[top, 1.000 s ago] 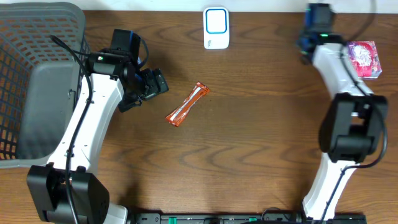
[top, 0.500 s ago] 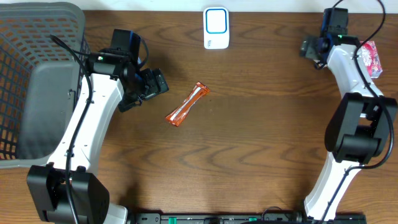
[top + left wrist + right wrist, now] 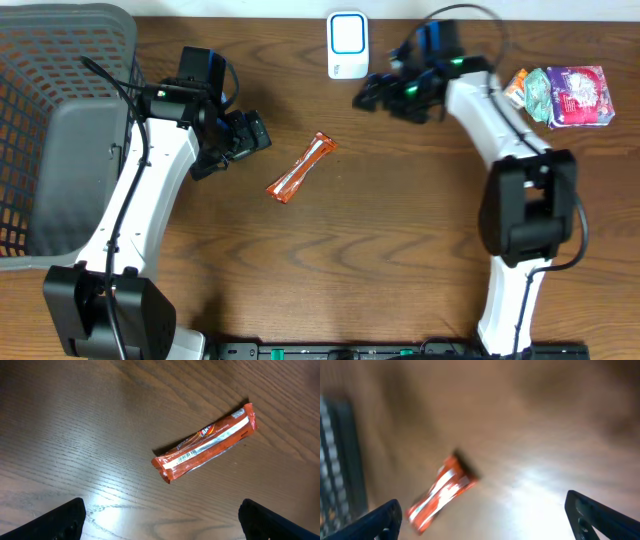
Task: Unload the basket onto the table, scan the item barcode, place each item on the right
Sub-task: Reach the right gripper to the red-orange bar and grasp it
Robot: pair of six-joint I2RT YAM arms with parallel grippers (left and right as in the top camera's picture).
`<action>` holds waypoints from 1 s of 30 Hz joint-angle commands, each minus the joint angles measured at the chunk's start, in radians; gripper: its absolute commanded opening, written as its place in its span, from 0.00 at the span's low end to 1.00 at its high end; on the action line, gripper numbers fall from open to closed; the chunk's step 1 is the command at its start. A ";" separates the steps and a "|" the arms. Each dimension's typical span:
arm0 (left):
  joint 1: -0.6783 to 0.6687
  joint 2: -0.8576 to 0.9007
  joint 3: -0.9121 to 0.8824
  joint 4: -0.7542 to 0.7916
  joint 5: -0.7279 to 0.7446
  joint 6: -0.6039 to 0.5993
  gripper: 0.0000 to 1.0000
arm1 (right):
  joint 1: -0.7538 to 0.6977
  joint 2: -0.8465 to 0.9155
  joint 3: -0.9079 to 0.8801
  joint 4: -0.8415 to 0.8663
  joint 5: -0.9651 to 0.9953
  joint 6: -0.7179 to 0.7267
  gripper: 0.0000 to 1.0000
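Left of the wrapper (image 3: 301,168), a basket (image 3: 25,110)

Heavy motion blur, glare: right wrist view

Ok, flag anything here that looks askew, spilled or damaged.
Nothing stands out. The orange snack bar lies flat and diagonal on the table, wrapper intact, barcode side up; the scanner sits apart from it.
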 commanded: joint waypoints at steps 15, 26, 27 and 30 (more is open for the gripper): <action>0.002 0.006 0.011 -0.006 -0.011 0.006 0.98 | 0.299 -0.031 -0.120 0.039 0.082 0.572 0.88; 0.002 0.006 0.011 -0.006 -0.011 0.006 0.98 | 0.327 -0.031 -0.267 0.256 0.102 0.758 0.75; 0.002 0.006 0.011 -0.006 -0.010 0.006 0.98 | 0.329 -0.031 -0.285 0.293 0.101 0.762 0.75; 0.002 0.006 0.011 -0.006 -0.011 0.006 0.98 | 0.338 -0.030 -0.320 0.360 0.104 0.811 0.75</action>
